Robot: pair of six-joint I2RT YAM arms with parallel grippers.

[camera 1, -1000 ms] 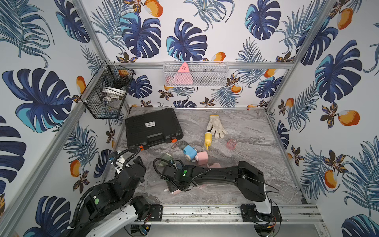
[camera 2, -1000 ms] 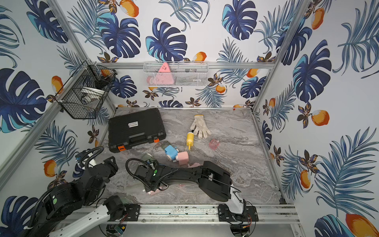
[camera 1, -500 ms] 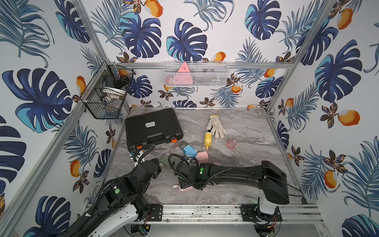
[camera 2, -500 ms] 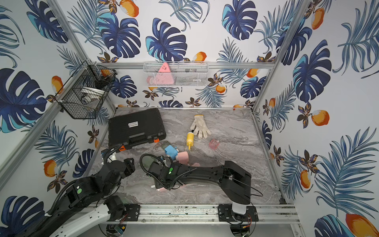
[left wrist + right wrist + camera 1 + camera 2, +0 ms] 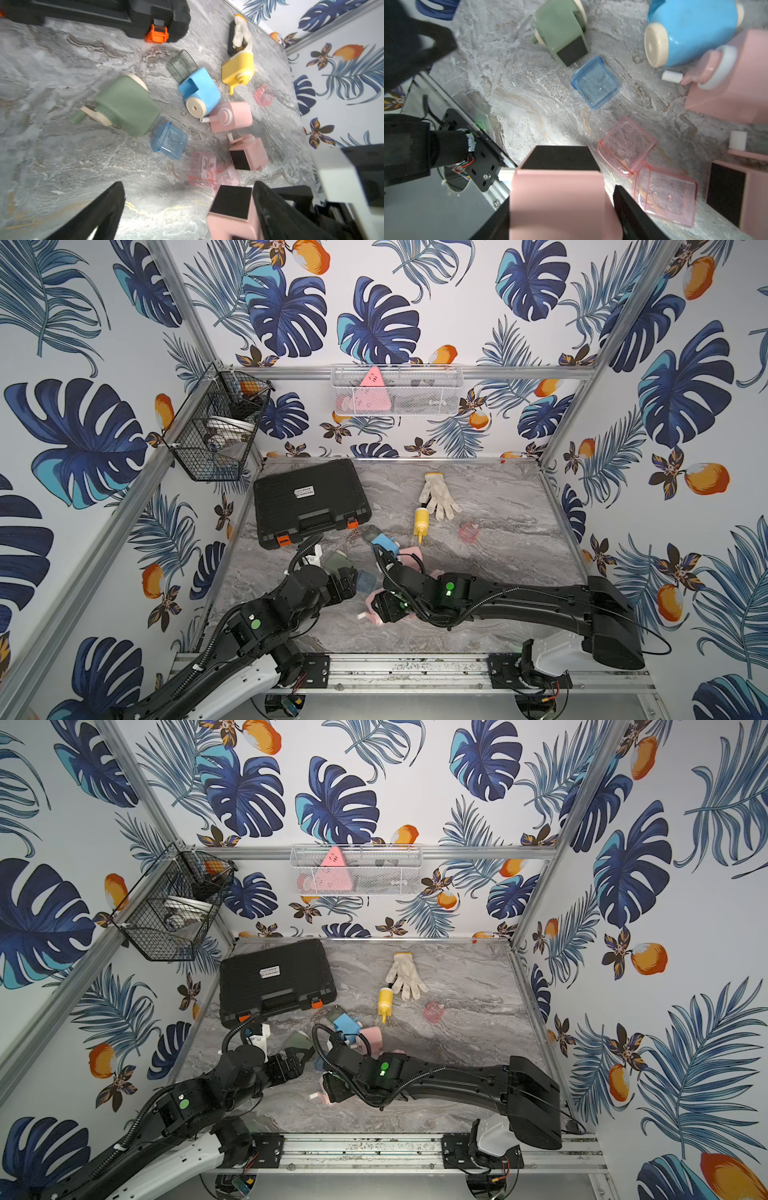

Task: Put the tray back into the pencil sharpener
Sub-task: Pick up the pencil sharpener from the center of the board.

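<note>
**Right gripper** (image 5: pixel 560 199): jaws clamped on the sides of a pink plastic box-shaped pencil sharpener (image 5: pixel 556 178). In both top views it is held in the air at about 7 o'clock over the grey marble-pattern table (image 5: pixel 498 572).

**Tray:** two pink see-through plastic trays (image 5: pixel 627 145), touching each other, lie flat on the table just beside the held sharpener. Neither is inside it.

**Left gripper** (image 5: pixel 189 185): jaws wide apart and empty, at roughly 10 o'clock of the right gripper.
</note>
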